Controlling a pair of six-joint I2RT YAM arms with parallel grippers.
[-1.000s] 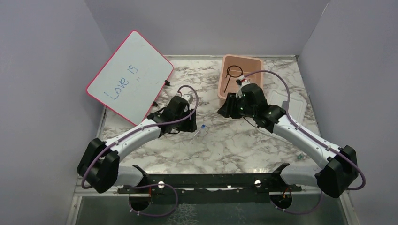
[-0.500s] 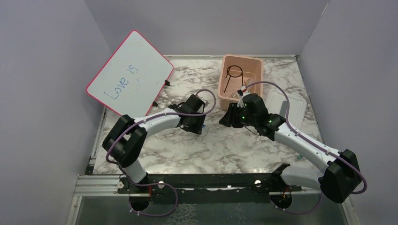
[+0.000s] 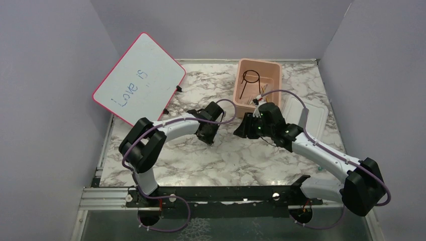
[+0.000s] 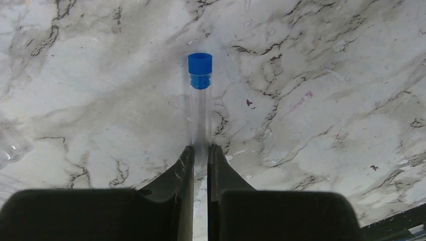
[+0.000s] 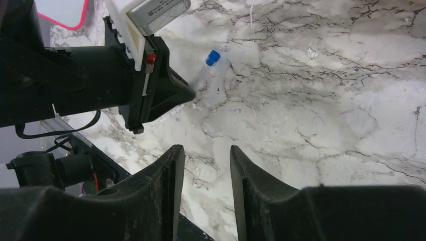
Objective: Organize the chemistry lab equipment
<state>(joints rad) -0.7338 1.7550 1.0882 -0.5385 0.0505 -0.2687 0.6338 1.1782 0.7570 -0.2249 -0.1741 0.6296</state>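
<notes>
At mid worktop (image 3: 241, 160): left end effector (image 4: 201, 150) clamped on the clear lower end of a vial (image 4: 200, 98), whose blue cap points away from it. I cannot tell whether the vial rests on the marble or sits just off it.
Right end effector (image 5: 205, 149): jaws apart with nothing between them, hovering just right of the vial and facing the left one.
Tub (image 3: 235, 95): far, right of centre, uncovered.
Lid (image 3: 314, 114): lying flat, just right of the tub.
Done: ring stand (image 3: 249, 79) is inside the tub at its far end. A few thin pieces lie at the tub's near end, too small to name.
Left to do: as I judge it, the vial has to go into the tub. A tiny speck near the right arm's base may be one more item, but it is too small to tell. The lid likely goes on last.
Progress: judged past halfway.
Counts: one vial in view, one ring stand, one tub, one lid, one whiteboard (image 3: 139, 83), two arms.
Whiteboard: far left, no part of the job.
</notes>
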